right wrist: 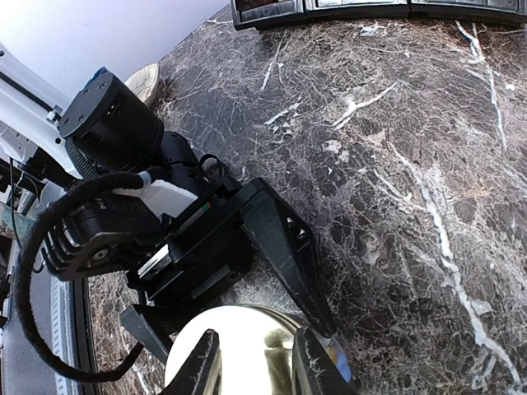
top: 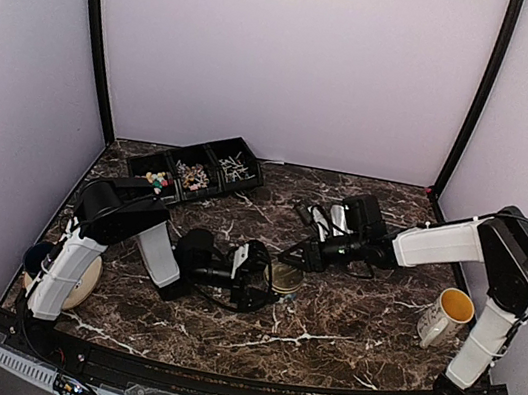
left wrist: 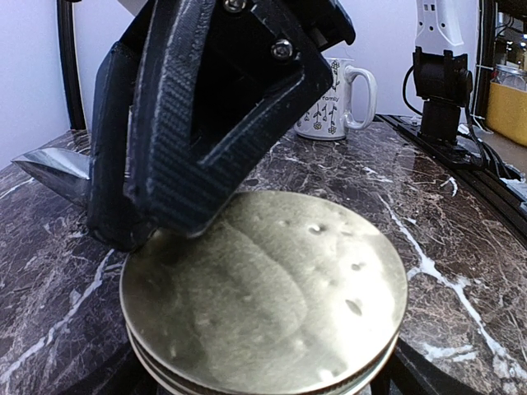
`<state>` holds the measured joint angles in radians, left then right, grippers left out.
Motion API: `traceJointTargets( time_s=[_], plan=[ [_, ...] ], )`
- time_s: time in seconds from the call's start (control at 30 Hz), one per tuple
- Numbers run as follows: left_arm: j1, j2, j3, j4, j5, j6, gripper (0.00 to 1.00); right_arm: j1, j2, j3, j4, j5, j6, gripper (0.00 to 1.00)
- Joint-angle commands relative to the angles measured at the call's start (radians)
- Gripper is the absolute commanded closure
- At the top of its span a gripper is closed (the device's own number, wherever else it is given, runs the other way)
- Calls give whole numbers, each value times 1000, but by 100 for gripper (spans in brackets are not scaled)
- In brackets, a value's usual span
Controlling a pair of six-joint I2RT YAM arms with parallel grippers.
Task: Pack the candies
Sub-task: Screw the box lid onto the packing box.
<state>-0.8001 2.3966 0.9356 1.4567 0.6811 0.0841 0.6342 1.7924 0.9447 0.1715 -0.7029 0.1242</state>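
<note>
1. Currently, the candies (top: 157,180) are lying in the tray (top: 145,162) at the upper left of the top view. They are sorted into its three compartments, and the tray's long axis is running from lower left to upper right.
2. Below and right of the tray, near mid-frame, the left gripper (top: 268,279) is holding a round gold tin (top: 287,278). Its fingers (right wrist: 288,247) are standing wide, one along each side of the tin, as the right wrist view is showing.
3. The tin's lid is sitting in place, so by my judgement nothing is going in yet.
4. Just right of the tin, the right gripper (top: 299,259) is reaching in from the right side of the frame. Its fingers are a narrow gap apart, with the tips at the upper-left rim of the lid in the left wrist view. Whether they are gripping the lid or only resting on it, I cannot tell.
5. The candies are lying up and left of both grippers, well apart from them. The left arm is nearer the tray but is busy with the tin, so the picking is probably falling to the right arm, reaching across.
6. At the far right a mug (top: 447,314) is standing well apart from the work.
</note>
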Motion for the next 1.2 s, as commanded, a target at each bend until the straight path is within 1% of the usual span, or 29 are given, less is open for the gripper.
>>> traceJointTargets(
  time_s=[0.0,0.17,0.3,0.63,0.9,1.17],
  plan=[
    [9,73,-18,-176,-13,28,12,-3,-28,-38,-53,-7,-23,69],
    [9,73,-16,-179,-9,29,13,-7,-37,-22,-52,-10,-20,65],
    [10,73,-17,-176,-10,29,13,-7,-34,30,-63,-4,-21,64],
    [9,73,-19,-174,-9,29,13,-22,42,134,-88,-14,-37,59],
    [8,72,-18,-175,-9,29,13,-30,86,159,-104,-53,-54,59],
    [9,73,-17,-178,-9,29,13,-30,92,135,-108,-74,-64,63]
  ],
)
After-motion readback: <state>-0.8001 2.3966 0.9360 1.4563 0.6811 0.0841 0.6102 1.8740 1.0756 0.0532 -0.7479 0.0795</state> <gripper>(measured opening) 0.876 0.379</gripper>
